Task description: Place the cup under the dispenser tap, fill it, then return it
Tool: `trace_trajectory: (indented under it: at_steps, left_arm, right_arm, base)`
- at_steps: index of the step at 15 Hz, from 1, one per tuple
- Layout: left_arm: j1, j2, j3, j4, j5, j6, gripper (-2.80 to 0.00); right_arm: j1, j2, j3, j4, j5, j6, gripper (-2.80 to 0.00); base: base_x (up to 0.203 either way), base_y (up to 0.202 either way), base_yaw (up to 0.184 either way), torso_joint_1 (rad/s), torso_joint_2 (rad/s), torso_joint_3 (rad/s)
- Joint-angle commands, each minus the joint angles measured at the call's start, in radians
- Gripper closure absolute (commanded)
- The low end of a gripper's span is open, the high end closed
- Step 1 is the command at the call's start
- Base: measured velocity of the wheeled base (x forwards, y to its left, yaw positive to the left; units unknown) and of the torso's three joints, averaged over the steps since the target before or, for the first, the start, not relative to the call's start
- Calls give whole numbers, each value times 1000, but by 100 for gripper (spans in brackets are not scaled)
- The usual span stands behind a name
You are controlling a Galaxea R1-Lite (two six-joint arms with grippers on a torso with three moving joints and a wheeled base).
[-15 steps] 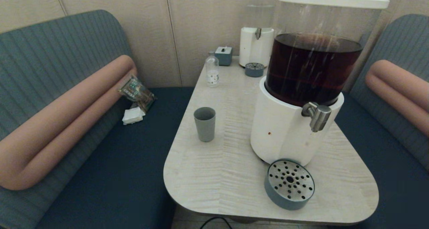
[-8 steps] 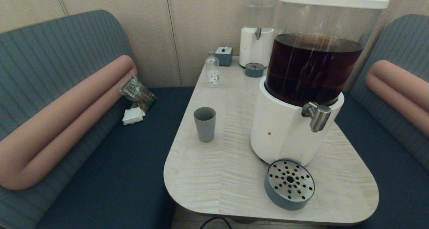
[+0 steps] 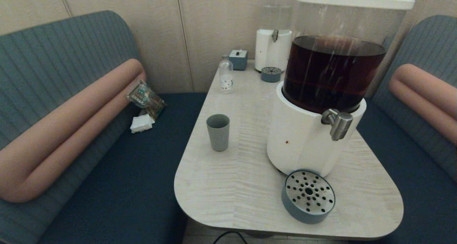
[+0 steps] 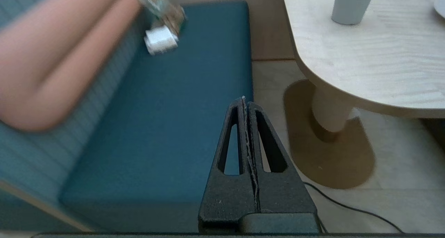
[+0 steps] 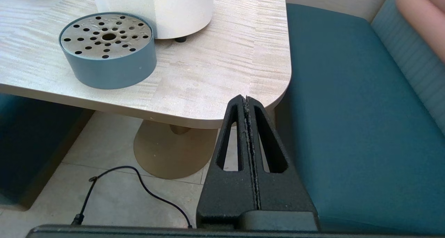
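Observation:
The grey-blue cup [image 3: 218,132] stands upright and empty on the table's left side; its lower part [image 4: 352,5] also shows in the left wrist view. The brushed-metal dispenser tap [image 3: 338,123] sticks out of the white base [image 3: 303,140] of the big tank of dark liquid, with nothing under it. Neither arm appears in the head view. My left gripper [image 4: 245,100] is shut and empty, low beside the left bench, short of the table. My right gripper [image 5: 245,98] is shut and empty, below the table's near right corner.
A round perforated drip tray [image 3: 308,196] sits at the table's front edge, below the tap. A small clear bottle [image 3: 226,74], a small box [image 3: 238,59] and a second dispenser [image 3: 274,33] stand at the back. Benches flank the table [image 3: 228,187]; a cable [image 5: 139,182] lies on the floor.

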Motion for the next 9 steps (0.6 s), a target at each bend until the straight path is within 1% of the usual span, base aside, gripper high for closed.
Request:
trace_trajectory:
  at_steps: [1, 3, 9]
  left_arm:
    - [0, 1, -5, 17, 2, -29, 0]
    - [0, 2, 0, 1, 5, -50, 0]
    - [0, 2, 0, 1, 5, -50, 0]
  right_arm:
    - [0, -3, 0, 0, 0, 0, 0]
    - [0, -2, 0, 0, 0, -1, 0]
    - [1, -2, 2, 0, -1, -2, 0]
  base:
    - [0, 0, 0, 0, 0, 0]
    - [0, 0, 0, 0, 0, 0]
    - [0, 0, 0, 0, 0, 0]
